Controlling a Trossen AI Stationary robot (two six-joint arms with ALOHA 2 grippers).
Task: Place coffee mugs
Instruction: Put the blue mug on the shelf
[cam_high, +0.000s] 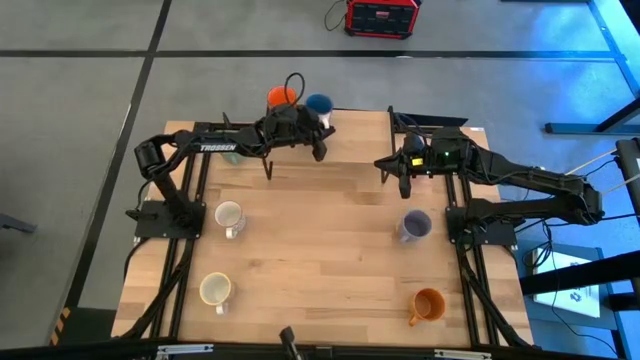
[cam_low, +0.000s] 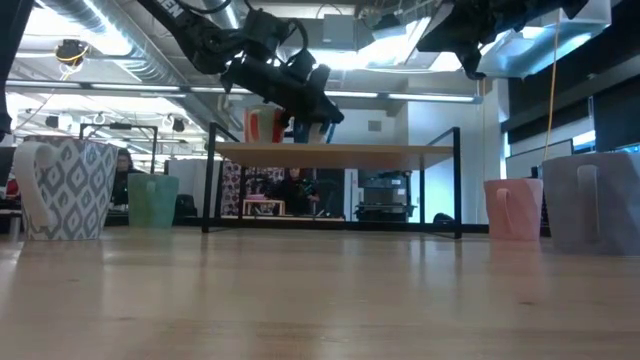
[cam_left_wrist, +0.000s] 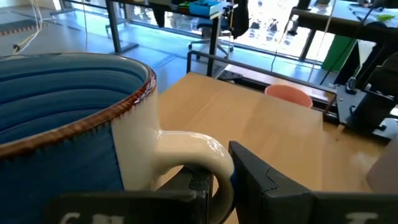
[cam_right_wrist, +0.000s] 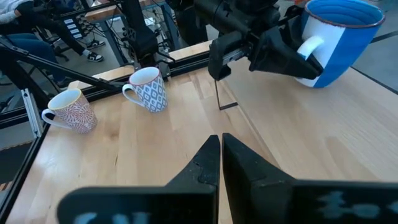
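The dark blue mug (cam_right_wrist: 339, 38) is held by its white handle in the closed left hand (cam_high: 318, 128), raised above the bench (cam_high: 330, 260) near its 12 o'clock edge, beside the orange-red mug (cam_high: 280, 97). The right hand (cam_right_wrist: 221, 163), fully closed and empty, is kept at about 2 o'clock.

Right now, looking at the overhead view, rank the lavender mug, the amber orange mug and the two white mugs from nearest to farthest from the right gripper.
From the right gripper, in the high view:
1. Lavender mug, just below it on the right side.
2. Amber orange mug, right side, near edge.
3. Upper white mug, left side.
4. Lower white mug, left side, near edge.
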